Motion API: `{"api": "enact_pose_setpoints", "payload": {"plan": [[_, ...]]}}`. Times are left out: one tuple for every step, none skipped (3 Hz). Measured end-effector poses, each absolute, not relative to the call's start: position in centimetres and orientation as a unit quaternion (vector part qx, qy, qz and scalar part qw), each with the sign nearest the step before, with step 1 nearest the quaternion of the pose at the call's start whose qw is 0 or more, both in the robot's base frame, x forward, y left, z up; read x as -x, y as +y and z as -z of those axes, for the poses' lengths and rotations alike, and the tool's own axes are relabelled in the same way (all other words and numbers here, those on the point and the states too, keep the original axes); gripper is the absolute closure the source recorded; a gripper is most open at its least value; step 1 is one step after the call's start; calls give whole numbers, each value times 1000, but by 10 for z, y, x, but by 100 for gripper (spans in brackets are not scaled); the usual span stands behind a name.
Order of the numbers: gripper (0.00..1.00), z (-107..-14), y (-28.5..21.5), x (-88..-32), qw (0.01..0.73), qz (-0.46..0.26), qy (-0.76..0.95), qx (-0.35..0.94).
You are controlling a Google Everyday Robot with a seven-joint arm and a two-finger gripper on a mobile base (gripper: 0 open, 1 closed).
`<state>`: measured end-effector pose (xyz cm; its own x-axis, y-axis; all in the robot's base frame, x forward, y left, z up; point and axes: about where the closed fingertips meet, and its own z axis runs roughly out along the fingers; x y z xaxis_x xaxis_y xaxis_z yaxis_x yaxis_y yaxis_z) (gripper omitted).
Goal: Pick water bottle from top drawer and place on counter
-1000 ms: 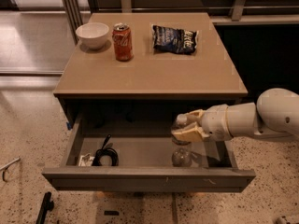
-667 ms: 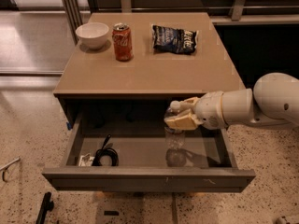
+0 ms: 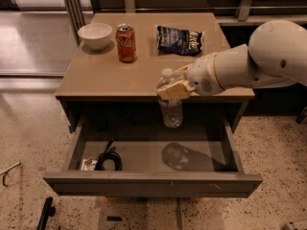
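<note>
A: What lies nearest?

B: The top drawer (image 3: 153,183), pulled out wide, with its plain front panel closest. On the grey floor inside, at the near left, are a coiled black cable (image 3: 109,158) and a small white item (image 3: 88,164) just beside it. Right of centre on the drawer floor there is a dark shadow (image 3: 180,156).

A: And the water bottle?

B: The water bottle (image 3: 171,111) is upright in the air over the far part of the drawer, right of centre, clear of the drawer floor. Its ribbed body shows against the dark opening under the table (image 3: 105,75), and its white cap reaches up past the table's near edge.

A: What holds it?

B: The claw (image 3: 171,87). Its tan fingers (image 3: 178,89) are pinched around the bottle's upper body, just below the cap. The white arm (image 3: 268,56) comes in from the right, above the table's near right corner.

A: Farther back?

B: Three things stand on the far half of the table. A white bowl (image 3: 96,35) is at the far left. A red soda can (image 3: 126,43) stands upright just right of it. A dark chip bag (image 3: 180,40) lies flat right of centre, well apart from the can.
</note>
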<state>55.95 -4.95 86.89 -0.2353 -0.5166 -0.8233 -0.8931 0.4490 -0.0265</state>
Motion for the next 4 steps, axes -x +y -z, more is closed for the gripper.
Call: {"api": "enact_pose_setpoints", "payload": {"plan": [[100, -895, -45, -559, 404, -263, 754, 446], [100, -928, -41, -560, 401, -303, 759, 415], [100, -987, -37, -588, 441, -296, 737, 417], [100, -987, -37, -588, 441, -296, 737, 417]]}}
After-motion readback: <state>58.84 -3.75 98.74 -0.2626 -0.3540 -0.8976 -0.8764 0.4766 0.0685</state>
